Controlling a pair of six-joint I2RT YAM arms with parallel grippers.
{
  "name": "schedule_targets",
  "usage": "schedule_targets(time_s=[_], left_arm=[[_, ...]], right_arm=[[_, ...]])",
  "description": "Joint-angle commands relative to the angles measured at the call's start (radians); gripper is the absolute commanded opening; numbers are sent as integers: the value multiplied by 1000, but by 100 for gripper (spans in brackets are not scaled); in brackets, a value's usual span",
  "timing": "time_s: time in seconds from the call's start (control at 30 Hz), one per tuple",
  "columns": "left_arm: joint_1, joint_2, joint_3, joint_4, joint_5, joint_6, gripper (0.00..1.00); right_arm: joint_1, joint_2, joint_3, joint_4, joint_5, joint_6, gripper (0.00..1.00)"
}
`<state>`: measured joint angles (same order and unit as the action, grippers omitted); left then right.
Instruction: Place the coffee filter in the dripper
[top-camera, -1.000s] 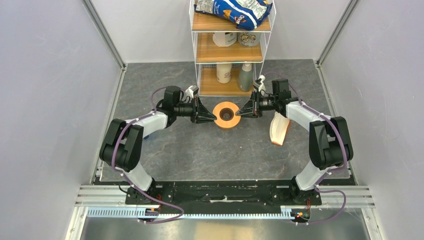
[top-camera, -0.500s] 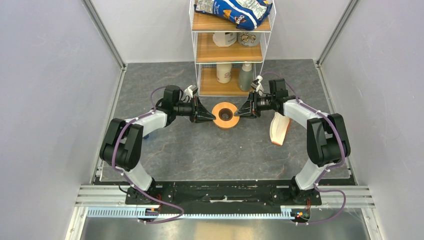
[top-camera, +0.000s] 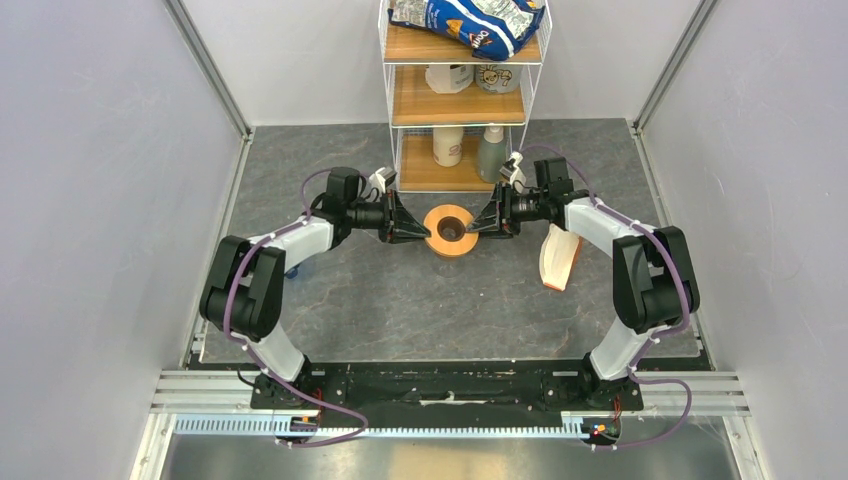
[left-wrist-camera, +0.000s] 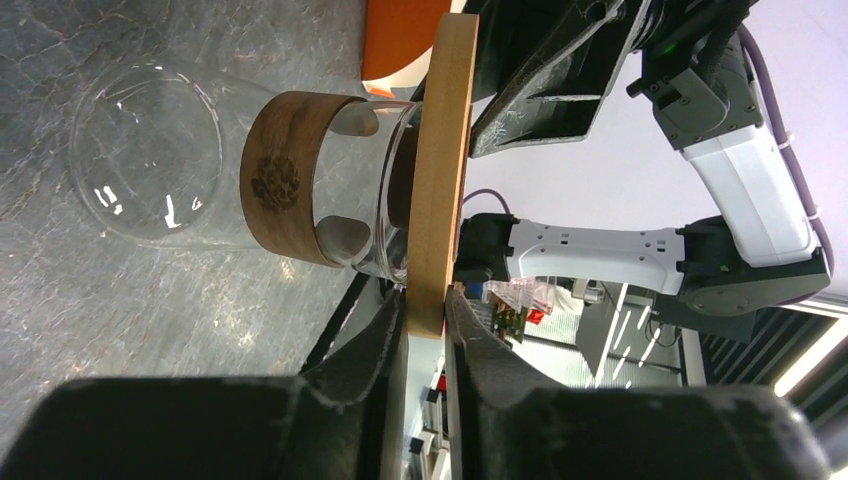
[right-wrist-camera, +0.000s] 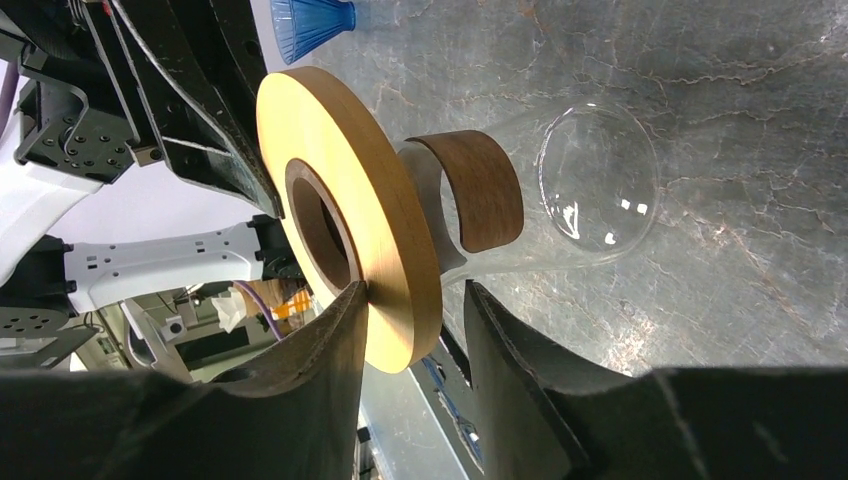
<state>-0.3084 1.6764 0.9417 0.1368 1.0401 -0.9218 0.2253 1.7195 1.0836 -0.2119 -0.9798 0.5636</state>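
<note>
The flat orange-tan ring (top-camera: 449, 229) sits on the clear glass beaker (left-wrist-camera: 150, 150) with a brown collar (left-wrist-camera: 285, 175), mid-table. My left gripper (top-camera: 414, 232) is shut on the ring's left rim (left-wrist-camera: 445, 150), both fingers pressed on it. My right gripper (top-camera: 484, 224) is open and straddles the ring's right rim (right-wrist-camera: 395, 240); one finger touches it and the other stands off. The dark blue dripper (right-wrist-camera: 312, 20) stands on the table on the near side of my left forearm (top-camera: 288, 264). A single coffee filter is not in view.
The upright white-and-tan filter bundle (top-camera: 558, 258) stands under my right forearm. A wire shelf (top-camera: 460, 100) with bottles and a blue bag is at the back, just behind the ring. Grey walls close both sides.
My right gripper has opened wider and its jaws still straddle the ring's rim. The left gripper and the ring have hardly moved.
</note>
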Motion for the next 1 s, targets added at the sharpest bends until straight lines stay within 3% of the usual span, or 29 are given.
schedule_targets(time_s=[0.0,0.27,0.6,0.77,0.83,0.97], left_arm=[[11,7,44,-66,21,90,27],[15,8,45,-130,9,142,43],[46,-14,59,-189,-3,179,61],[91,-68,39,-187,-2,192,69],[98,-104,48,-246,-11,248,78],[103,-192,96,-461,-64,448,84]], right_arm=[[6,14,36,-11,27,-30,48],[6,0,34,-19,19,-33,55],[5,-42,54,-50,0,-73,97],[-22,-89,61,-107,-20,-118,97],[-32,-112,76,-164,-21,-160,97],[-47,-173,106,-262,-16,-236,97]])
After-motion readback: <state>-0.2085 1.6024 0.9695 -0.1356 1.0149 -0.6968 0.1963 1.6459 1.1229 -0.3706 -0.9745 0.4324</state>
